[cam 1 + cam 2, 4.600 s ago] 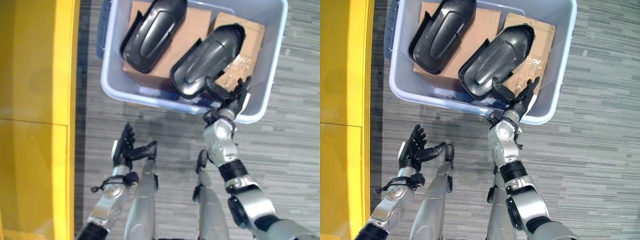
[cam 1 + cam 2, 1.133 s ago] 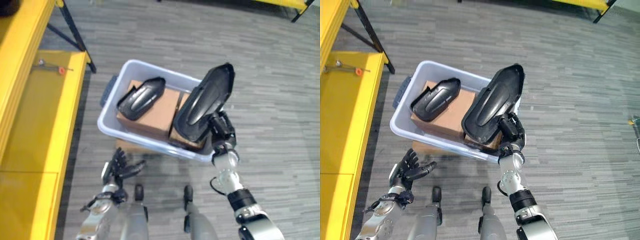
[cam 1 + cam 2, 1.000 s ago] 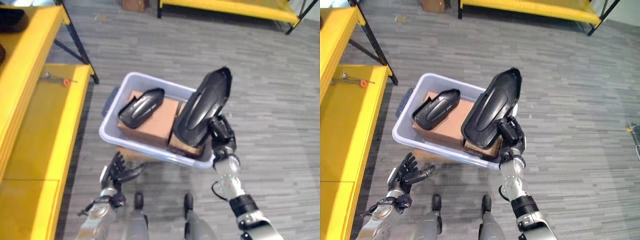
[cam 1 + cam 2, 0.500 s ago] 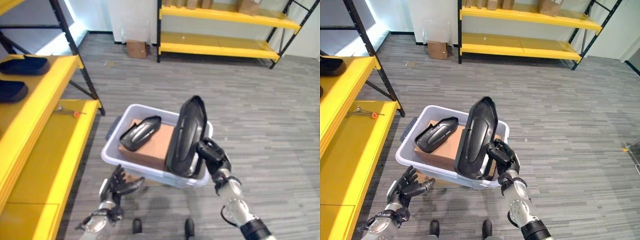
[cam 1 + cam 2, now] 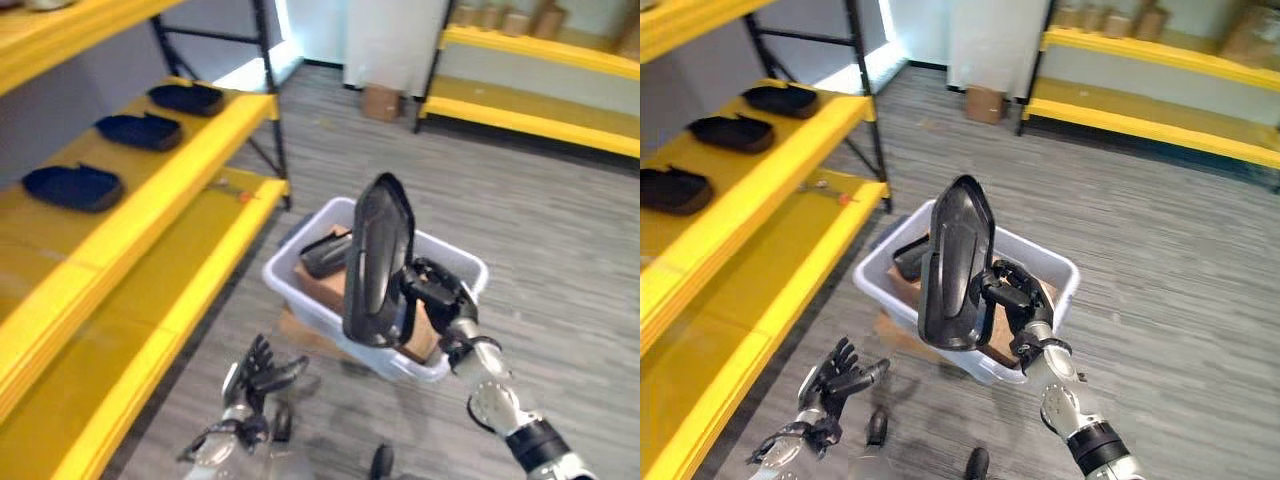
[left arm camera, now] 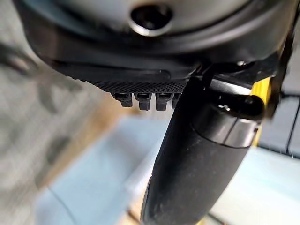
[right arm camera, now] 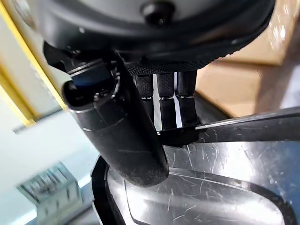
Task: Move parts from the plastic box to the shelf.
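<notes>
Left eye view: my left hand (image 5: 255, 372) sits low and nearest, fingers spread, empty. My right hand (image 5: 437, 300) is curled round the edge of a long black part (image 5: 375, 262), holding it upright above the plastic box (image 5: 440, 262). Right wrist view shows thumb and fingers (image 7: 169, 99) pinching the part's rim. A second black part (image 5: 323, 254) lies on cardboard inside the box. Farther left, the yellow shelf (image 5: 160, 190) carries three dark parts (image 5: 135, 131).
</notes>
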Available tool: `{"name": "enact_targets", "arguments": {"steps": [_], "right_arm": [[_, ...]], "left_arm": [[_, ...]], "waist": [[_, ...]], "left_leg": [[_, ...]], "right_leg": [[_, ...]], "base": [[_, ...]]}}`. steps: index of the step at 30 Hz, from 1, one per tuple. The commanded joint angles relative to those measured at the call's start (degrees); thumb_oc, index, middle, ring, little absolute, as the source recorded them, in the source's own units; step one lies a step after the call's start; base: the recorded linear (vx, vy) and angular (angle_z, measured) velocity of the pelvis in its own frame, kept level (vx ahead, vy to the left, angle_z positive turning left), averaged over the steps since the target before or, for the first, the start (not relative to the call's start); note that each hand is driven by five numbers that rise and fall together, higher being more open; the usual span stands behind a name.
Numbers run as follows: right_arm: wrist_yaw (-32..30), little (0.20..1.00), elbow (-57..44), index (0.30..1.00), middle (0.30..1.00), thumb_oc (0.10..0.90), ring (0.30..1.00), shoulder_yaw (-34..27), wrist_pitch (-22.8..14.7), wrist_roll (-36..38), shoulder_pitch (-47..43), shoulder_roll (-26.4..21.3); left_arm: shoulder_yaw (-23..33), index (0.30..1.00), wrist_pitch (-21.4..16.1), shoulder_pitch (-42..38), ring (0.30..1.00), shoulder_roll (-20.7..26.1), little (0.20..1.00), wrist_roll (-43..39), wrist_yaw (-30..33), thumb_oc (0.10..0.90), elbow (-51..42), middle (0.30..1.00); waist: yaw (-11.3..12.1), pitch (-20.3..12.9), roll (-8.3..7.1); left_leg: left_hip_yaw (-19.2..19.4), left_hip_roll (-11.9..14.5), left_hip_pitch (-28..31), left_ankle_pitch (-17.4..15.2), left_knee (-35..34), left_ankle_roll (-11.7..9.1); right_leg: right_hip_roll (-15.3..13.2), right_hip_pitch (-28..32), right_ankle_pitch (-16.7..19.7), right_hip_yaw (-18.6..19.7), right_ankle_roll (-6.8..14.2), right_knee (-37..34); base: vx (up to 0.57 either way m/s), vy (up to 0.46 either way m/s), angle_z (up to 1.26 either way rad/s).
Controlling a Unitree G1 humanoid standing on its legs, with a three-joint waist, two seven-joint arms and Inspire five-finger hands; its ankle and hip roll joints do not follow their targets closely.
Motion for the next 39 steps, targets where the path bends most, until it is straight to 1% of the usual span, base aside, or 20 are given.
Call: {"name": "enact_targets", "arguments": {"steps": [1,3,5,7,8,12,16,18,21,23,24,25,26,27,29,32,33,34,37,39], "right_arm": [[3.8,0.3,-8.04,0.3,0.3,0.4,0.3,-6.13,-8.46,-0.82,-4.67,0.82],[3.89,0.3,-8.86,0.3,0.3,0.4,0.3,-6.75,-8.16,-0.66,-2.1,1.58],[4.01,0.3,-10.41,0.3,0.3,0.4,0.3,-7.89,-8.09,-0.26,0.06,2.33],[4.36,0.3,-11.2,0.3,0.3,0.4,0.3,-8.41,-7.76,-0.11,1.58,2.4],[4.35,0.3,-11.25,0.3,0.3,0.4,0.3,-8.41,-7.74,-0.12,1.66,2.4],[4.92,0.3,-11.64,0.3,0.3,0.4,0.3,-8.43,-6.57,-1.29,2.18,2.84],[3.13,0.3,-12.07,0.3,0.3,0.4,0.3,-9.37,-6.19,-6.9,1.66,3.74],[3.16,0.3,-11.53,0.3,0.3,0.4,0.3,-9.16,-6.62,-5.59,1.3,4.95],[2.96,0.3,-12.56,0.3,0.3,0.4,0.3,-10.01,-6.71,-6.69,1.49,5.91],[2.8,0.3,-12.35,0.3,0.3,0.4,0.3,-10.02,-6.84,-6.67,1.63,6.82],[2.73,0.3,-12.33,0.3,0.3,0.4,0.3,-9.83,-6.99,-6.23,1.59,7.31],[2.73,0.3,-12.33,0.3,0.3,0.4,0.3,-9.83,-6.99,-6.23,1.59,7.32],[2.95,0.3,-12.62,0.3,0.3,0.4,0.3,-9.64,-6.98,-5.97,1.86,7.46],[3.5,0.3,-13.46,0.3,0.3,0.4,0.3,-9.1,-6.63,-5.47,2.52,6.82],[4.49,0.3,-13.98,0.3,0.3,0.4,0.3,-9.12,-6.24,-4.5,3.67,6.48],[5.31,0.3,-14.35,0.3,0.3,0.4,0.3,-9.23,-6.16,-4.19,4.96,6.12],[5.34,0.3,-14.34,0.3,0.3,0.4,0.3,-9.22,-6.17,-4.18,4.99,6.11],[5.62,0.3,-14.54,0.3,0.3,0.4,0.3,-9.12,-6.26,-3.84,5.52,5.82],[5.92,0.3,-15.0,0.3,0.3,0.4,0.3,-9.22,-6.0,-3.81,6.57,4.97],[6.06,0.3,-15.47,0.3,0.3,0.4,0.3,-9.87,-5.93,-3.65,7.46,4.62]], "left_arm": [[1.5,1.0,-5.05,-4.41,1.0,0.84,1.0,-0.02,-1.81,0.9,-5.19,1.0],[1.42,1.0,-5.14,-4.77,1.0,0.62,1.0,0.13,-2.1,0.9,-5.82,1.0],[0.93,1.0,-4.79,-4.68,1.0,0.06,1.0,0.7,-2.67,0.9,-5.97,1.0],[0.87,1.0,-4.44,-4.52,1.0,0.34,1.0,1.36,-3.11,0.9,-6.26,1.0],[0.86,1.0,-4.42,-4.46,1.0,0.34,1.0,1.37,-3.11,0.9,-6.3,1.0],[2.03,1.0,-4.68,-2.82,1.0,1.67,1.0,1.98,-3.59,0.9,-7.9,1.0],[3.6,1.0,-5.19,-1.25,1.0,2.24,1.0,2.34,-3.23,0.9,-8.55,1.0],[4.02,1.0,-5.43,-1.52,1.0,2.45,1.0,2.61,-2.77,0.9,-8.31,1.0],[5.24,1.0,-6.08,-1.68,1.0,2.87,1.0,3.59,-2.28,0.9,-8.68,1.0],[5.29,1.0,-6.05,-2.26,1.0,3.25,1.0,4.29,-2.1,0.9,-8.51,1.0],[5.2,1.0,-6.09,-2.68,1.0,3.58,1.0,4.74,-1.88,0.9,-8.17,1.0],[5.2,1.0,-6.1,-2.68,1.0,3.59,1.0,4.74,-1.88,0.9,-8.17,1.0],[4.93,1.0,-6.41,-3.18,1.0,3.89,1.0,5.05,-1.76,0.9,-7.57,1.0],[5.21,1.0,-6.72,-3.04,1.0,4.43,1.0,4.87,-1.69,0.9,-7.54,1.0],[4.96,1.0,-6.53,-2.86,1.0,4.42,1.0,4.84,-2.15,0.9,-7.64,1.0],[4.71,1.0,-6.0,-2.11,1.0,3.93,1.0,5.38,-2.78,0.9,-8.69,1.0],[4.71,1.0,-5.98,-2.06,1.0,3.92,1.0,5.39,-2.78,0.9,-8.72,1.0],[4.47,1.0,-5.99,-2.12,1.0,3.26,1.0,5.66,-2.91,0.9,-8.58,1.0],[3.73,1.0,-6.24,-2.61,1.0,1.84,1.0,5.27,-2.71,0.9,-7.97,1.0],[3.85,1.0,-6.27,-1.88,1.0,1.49,1.0,4.99,-2.87,0.9,-8.17,1.0]], "waist": [[-3.7,-3.67,-1.04],[-4.59,-4.78,-0.67],[-5.65,-6.03,-0.01],[-5.75,-7.03,0.23],[-5.75,-7.08,0.2],[-4.44,-7.72,0.15],[-2.74,-7.56,0.1],[-1.95,-7.49,-0.05],[-0.47,-6.59,-0.2],[-0.47,-6.12,-0.25],[-0.89,-5.91,-0.28],[-0.86,-5.92,-0.3],[-2.05,-5.68,-0.4],[-3.76,-5.0,0.12],[-5.31,-4.71,0.23],[-6.24,-5.49,-0.9],[-6.29,-5.45,-0.88],[-6.59,-5.98,-1.65],[-6.66,-6.66,-1.77],[-6.55,-7.13,-1.67]], "left_leg": [[5.42,5.4,7.96,7.03,3.11,-4.48],[5.98,5.22,11.59,3.07,3.69,-4.71],[7.23,3.4,13.95,-0.02,-2.8,-4.15],[7.62,2.19,14.4,-1.4,-6.84,-3.67],[7.65,2.09,14.46,-1.37,-6.97,-3.59],[7.07,-1.53,15.23,-1.83,-10.73,-2.04],[4.77,-4.51,14.14,-2.46,-11.46,-0.54],[3.42,-5.72,13.54,-2.79,-11.55,-0.01],[0.03,-10.12,10.23,-5.99,-6.76,2.3],[-1.32,-11.63,10.05,-6.79,-5.67,3.56],[-1.94,-12.15,10.0,-7.07,-5.38,4.0],[-1.9,-12.16,9.97,-7.08,-5.37,4.01],[-2.89,-12.88,9.19,-5.83,-5.42,4.7],[-5.19,-13.39,9.2,-5.32,-5.16,5.18],[-6.8,-13.37,9.82,-4.79,-5.81,5.56],[-8.52,-14.68,10.21,-4.26,-6.86,6.11],[-8.58,-14.67,10.34,-4.31,-6.9,6.09],[-9.59,-15.94,10.41,-4.21,-6.94,5.9],[-11.04,-16.34,10.8,-4.09,-6.68,5.01],[-11.25,-16.14,11.13,-4.04,-7.05,4.66]], "right_leg": [[-0.04,-2.68,-11.64,0.96,2.55,9.99],[-0.82,-2.89,-11.64,-1.3,2.77,10.58],[-2.14,-2.64,-10.66,-3.13,4.44,10.72],[-3.26,-2.44,-9.59,-3.49,5.36,10.75],[-3.34,-2.44,-9.54,-3.49,5.43,10.76],[-6.46,-1.97,-6.02,-4.19,7.89,9.46],[-9.08,-1.1,-3.49,-5.59,9.77,8.08],[-10.25,-0.32,-2.78,-6.64,10.41,7.7],[-14.73,0.42,-0.06,-7.74,12.09,9.39],[-16.27,-0.23,0.96,-5.76,12.11,12.95],[-16.22,-1.31,1.41,-2.71,12.04,14.63],[-16.24,-1.37,1.39,-2.66,12.04,14.68],[-14.59,-3.16,1.9,3.32,10.62,14.51],[-8.61,-7.22,0.51,15.76,9.97,16.53],[-1.41,-8.48,-5.28,22.65,8.62,18.36],[6.64,-9.81,-8.55,26.1,6.31,18.14],[6.64,-9.69,-8.64,26.04,6.29,18.16],[8.72,-8.63,-8.31,27.55,5.25,15.25],[9.42,-6.3,-7.91,28.96,4.94,12.05],[9.22,-5.22,-7.67,27.67,4.83,10.28]], "base": [[-0.02,0.026,1.2],[-0.01,0.124,1.17],[0.04,0.204,0.56],[0.04,0.19,0.6],[0.04,0.165,0.89],[0.03,0.255,0.29],[0.0,0.2,0.34],[0.0,0.232,0.64],[0.02,0.354,0.57],[0.04,0.227,0.9],[0.02,0.118,0.68],[-0.05,0.097,0.53],[-0.04,0.098,0.52],[-0.02,0.118,0.31],[0.07,0.064,0.43],[0.07,-0.005,0.67],[0.06,-0.043,0.22],[0.07,-0.054,0.35],[0.07,-0.09,0.34],[0.08,-0.096,0.36]]}}
